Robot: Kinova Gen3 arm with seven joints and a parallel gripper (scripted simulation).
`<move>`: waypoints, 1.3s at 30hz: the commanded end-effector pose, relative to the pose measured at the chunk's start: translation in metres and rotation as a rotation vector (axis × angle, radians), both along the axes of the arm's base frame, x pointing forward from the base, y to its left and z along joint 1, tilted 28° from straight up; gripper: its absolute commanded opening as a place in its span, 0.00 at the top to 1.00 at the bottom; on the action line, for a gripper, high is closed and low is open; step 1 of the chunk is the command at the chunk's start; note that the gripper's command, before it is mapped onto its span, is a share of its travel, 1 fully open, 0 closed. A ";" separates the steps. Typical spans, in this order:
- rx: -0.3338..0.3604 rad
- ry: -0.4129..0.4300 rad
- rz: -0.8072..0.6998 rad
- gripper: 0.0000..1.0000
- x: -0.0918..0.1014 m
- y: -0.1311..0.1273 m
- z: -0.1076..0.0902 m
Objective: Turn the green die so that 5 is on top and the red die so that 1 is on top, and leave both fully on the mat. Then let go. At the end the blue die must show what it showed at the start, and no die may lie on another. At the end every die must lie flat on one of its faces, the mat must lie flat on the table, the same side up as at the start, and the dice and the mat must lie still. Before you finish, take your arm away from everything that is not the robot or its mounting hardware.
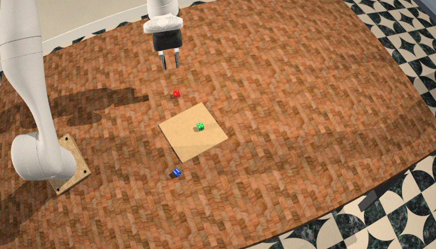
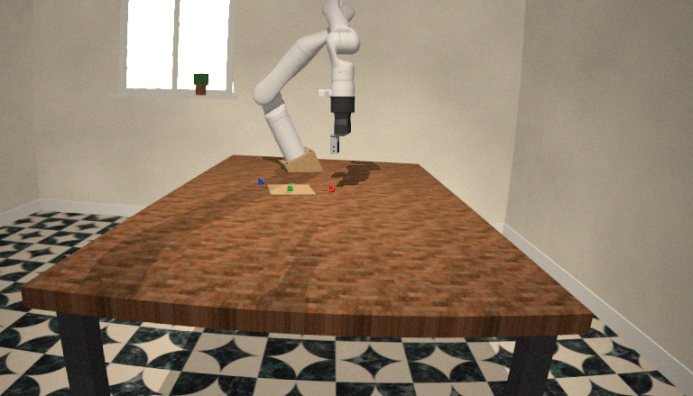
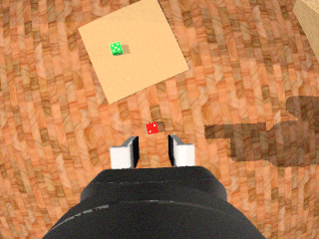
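The green die (image 1: 200, 126) (image 2: 290, 188) (image 3: 116, 49) lies flat on the tan mat (image 1: 183, 151) (image 2: 308, 192) (image 3: 150, 25); its top appears to show 5. The red die (image 1: 176, 94) (image 2: 331, 188) (image 3: 152, 127) lies on the table just off the mat; its top appears to show 2. The blue die (image 1: 176, 172) (image 2: 261, 181) lies on the table off the mat's opposite side, several pips on top; it is outside the wrist view. My gripper (image 1: 171, 68) (image 2: 334, 152) (image 3: 154, 146) is open and empty, pointing down, well above the table near the red die.
The arm's base stands on a wooden block (image 1: 82, 165) (image 2: 309, 162), left of the mat in the top view. The wooden table (image 1: 289, 72) (image 2: 317, 259) extends far to the right there. The arm casts shadows on the table.
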State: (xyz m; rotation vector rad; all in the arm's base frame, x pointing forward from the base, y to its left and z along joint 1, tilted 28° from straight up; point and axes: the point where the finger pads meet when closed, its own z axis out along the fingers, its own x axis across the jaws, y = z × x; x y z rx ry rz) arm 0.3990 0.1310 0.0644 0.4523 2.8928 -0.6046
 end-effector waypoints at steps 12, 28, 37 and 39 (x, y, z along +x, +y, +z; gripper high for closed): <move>-0.051 0.007 0.001 0.36 0.003 0.003 -0.002; -0.052 0.019 0.025 0.00 0.004 -0.001 -0.009; -0.064 0.077 0.144 0.36 0.005 -0.023 -0.044; -0.064 0.077 0.144 0.36 0.005 -0.023 -0.044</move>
